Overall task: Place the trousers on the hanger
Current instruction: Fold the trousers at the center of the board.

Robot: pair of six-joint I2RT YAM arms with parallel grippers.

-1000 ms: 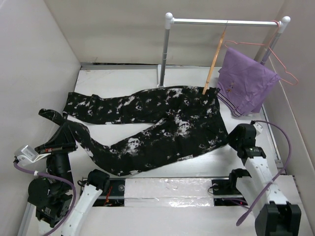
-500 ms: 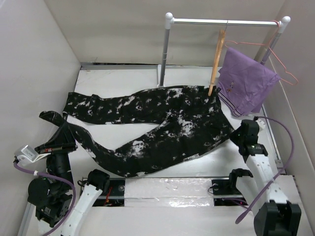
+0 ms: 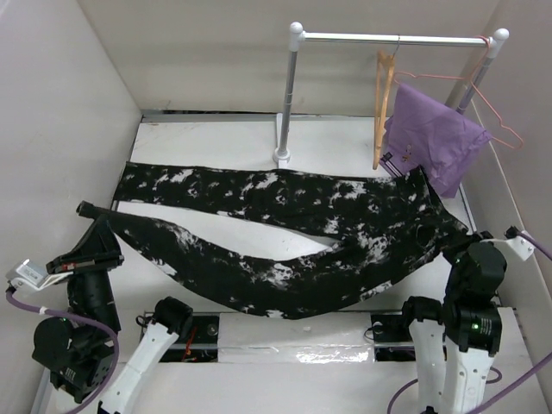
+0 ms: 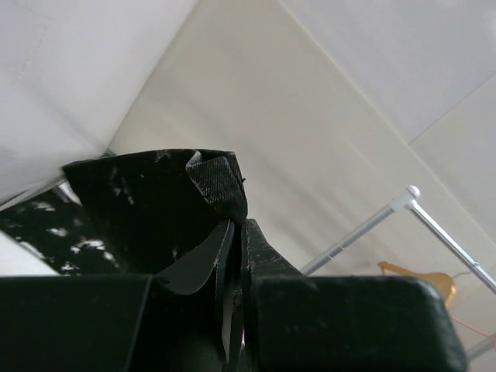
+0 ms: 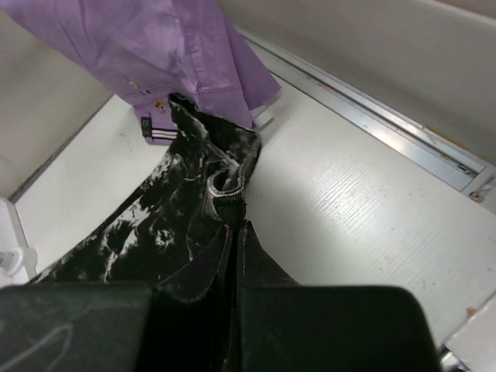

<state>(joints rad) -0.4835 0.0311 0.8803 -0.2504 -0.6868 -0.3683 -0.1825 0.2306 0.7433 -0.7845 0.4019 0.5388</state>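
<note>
The trousers (image 3: 285, 237), black with white blotches, hang stretched across the table between my two grippers. My left gripper (image 3: 89, 213) is shut on the end of one leg, lifted at the left; the left wrist view shows the dark cloth (image 4: 155, 201) pinched at the gripper (image 4: 239, 225). My right gripper (image 3: 454, 239) is shut on the waistband at the right; the right wrist view shows the gripper (image 5: 236, 226) clamped on the folded band of the trousers (image 5: 178, 225). The tan wooden hanger (image 3: 380, 99) hangs from the rail, edge-on, just above the waist end; it also shows in the left wrist view as the hanger (image 4: 422, 277).
A white rail (image 3: 392, 38) on two posts stands at the back right. A purple cloth (image 3: 431, 142) on a pink wire hanger (image 3: 496, 116) hangs beside the wooden one, and the purple cloth (image 5: 170, 46) is close to my right gripper. White walls enclose the table on the left, back and right.
My right gripper shut on the waistband and pulled it right and up, stretching the trousers out. The left arm shifted slightly left and nearer. The wooden hanger swung back to hang straight.
</note>
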